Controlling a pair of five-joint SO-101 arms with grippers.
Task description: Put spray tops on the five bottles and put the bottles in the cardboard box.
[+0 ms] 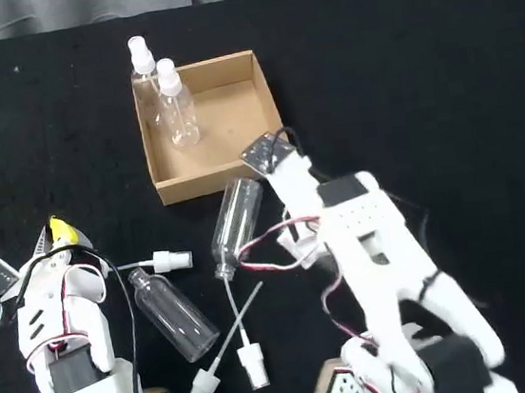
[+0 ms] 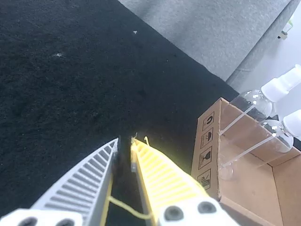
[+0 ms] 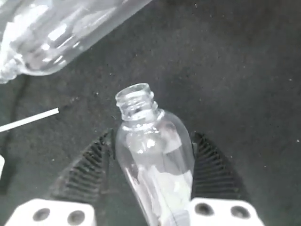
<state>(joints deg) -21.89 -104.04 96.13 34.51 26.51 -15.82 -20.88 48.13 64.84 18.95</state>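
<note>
Grip: the right gripper is part open around an uncapped bottle. Its jaws stand either side of the body near the shoulder, leaving the threaded neck free and pointing away from the wrist. From above, this bottle is hidden under the right arm; cannot tell whether it rests on the table or is lifted clear. The left gripper is narrow, nearly closed and empty, over bare table off the box's left side. The step in hand looks like getting a grip on this bottle to pick it up. To do it well, make the grip low and firm so the neck stays open and steady. The other arm should next take a top by its head, thread the thin dip tube into the neck first, then seat the cap squarely. A loose hold probably lets the smooth bottle roll or slip. Count: five bottles, namely two capped bottles in the box, the one between the right jaws, and two more uncapped bottles lying between the arms. Three loose spray tops lie near them, tubes attached.
</note>
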